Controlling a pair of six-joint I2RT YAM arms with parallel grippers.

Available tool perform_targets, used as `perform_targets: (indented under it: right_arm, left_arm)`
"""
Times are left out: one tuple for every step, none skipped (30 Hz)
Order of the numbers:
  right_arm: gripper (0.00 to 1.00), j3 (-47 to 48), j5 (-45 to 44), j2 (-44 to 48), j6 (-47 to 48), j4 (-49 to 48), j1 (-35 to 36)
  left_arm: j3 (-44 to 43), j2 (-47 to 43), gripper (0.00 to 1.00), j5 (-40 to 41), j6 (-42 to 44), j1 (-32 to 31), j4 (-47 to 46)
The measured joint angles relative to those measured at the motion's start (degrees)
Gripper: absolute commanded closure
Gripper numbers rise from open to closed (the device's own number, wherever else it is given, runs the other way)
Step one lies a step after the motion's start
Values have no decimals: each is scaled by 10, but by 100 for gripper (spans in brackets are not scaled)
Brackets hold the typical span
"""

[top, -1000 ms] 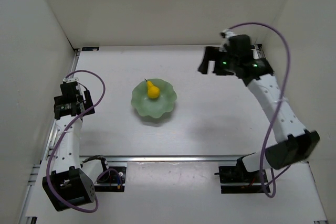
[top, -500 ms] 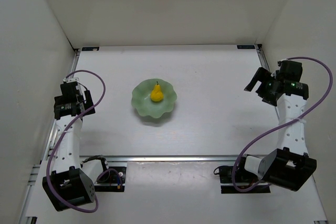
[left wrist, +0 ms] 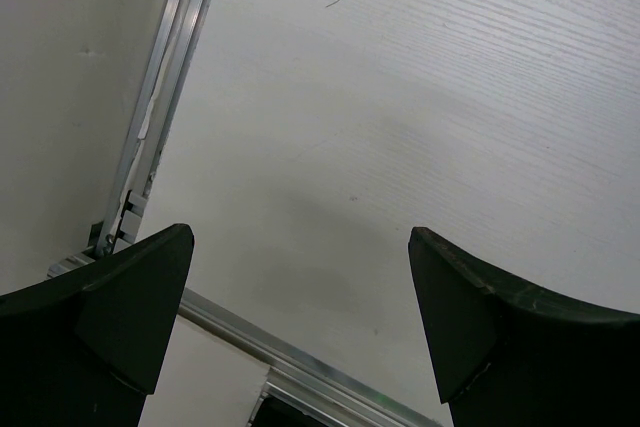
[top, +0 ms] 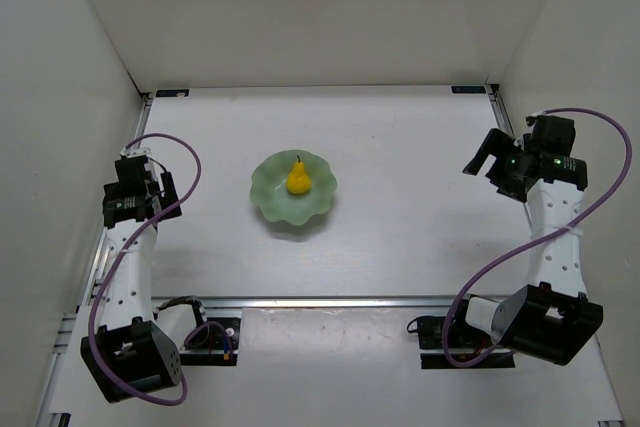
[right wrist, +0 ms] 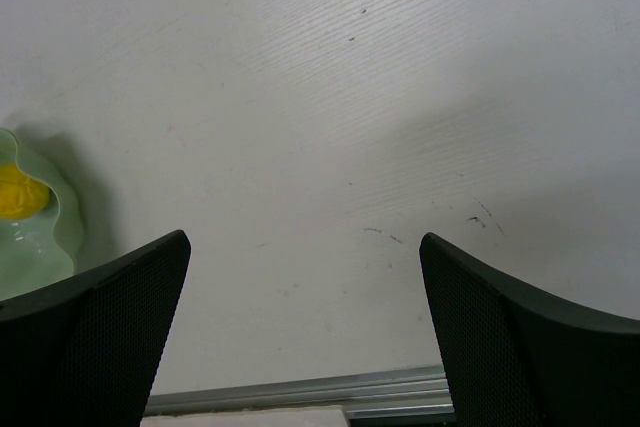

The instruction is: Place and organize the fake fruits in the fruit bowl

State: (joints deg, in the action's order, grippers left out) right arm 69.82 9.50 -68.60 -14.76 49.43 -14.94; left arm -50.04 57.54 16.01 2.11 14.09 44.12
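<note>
**Yellow pear seated in the green bowl, both arms held off at the sides**

A flat white wood-grained desk (top: 400,197) is seen from above, closed in on three sides by plain white walls (top: 300,17). A thin aluminium rail (top: 330,301) is laid across its near edge.

The white-and-black left arm (top: 130,257) is raised along the desk's left edge, and the white-and-black right arm (top: 550,237) along the right edge. Each is trailed by a looping purple cable (top: 185,177).

A pale jade-green glossy bowl with a wavy, scalloped rim (top: 275,202) is set on the desk left of centre, between the two arms and well apart from both. In the right wrist view only a slice of the bowl (right wrist: 45,242) is caught at the left border.

The left arm's fingers (left wrist: 110,317) are spread wide over bare desk beside the left wall. Nothing is held between them. The right arm's fingers (right wrist: 520,337) are likewise spread wide, with only bare, lightly scuffed desk seen in the gap. In the overhead view the right arm's fingers (top: 483,155) are pointed toward the bowl from the far right side.

A small bright yellow pear-shaped plastic fruit with a thin dark stem (top: 297,179) is found inside the bowl, near its middle, with the stem turned toward the far wall. It is touched by neither arm.
</note>
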Motion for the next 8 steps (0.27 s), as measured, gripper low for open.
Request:
perform_targets:
  right_arm:
    - [0, 0, 0, 0, 0, 0, 0]
    - [0, 0, 1, 0, 0, 0, 0]
    - [0, 0, 1, 0, 0, 0, 0]
    - [0, 0, 1, 0, 0, 0, 0]
    - [0, -2, 1, 0, 1, 0, 0]
    - [0, -3, 1, 0, 2, 0, 0]
    - [0, -4, 1, 0, 2, 2, 0]
    - [0, -5, 1, 0, 2, 1, 0]
  left_arm:
    - [0, 0, 0, 0, 0, 0, 0]
    - [0, 0, 0, 0, 0, 0, 0]
    - [0, 0, 0, 0, 0, 0, 0]
    - [0, 0, 0, 0, 0, 0, 0]
    - [0, 0, 0, 0, 0, 0, 0]
    - [0, 0, 0, 0, 0, 0, 0]
    - [0, 0, 0, 0, 0, 0, 0]
    - [0, 0, 0, 0, 0, 0, 0]
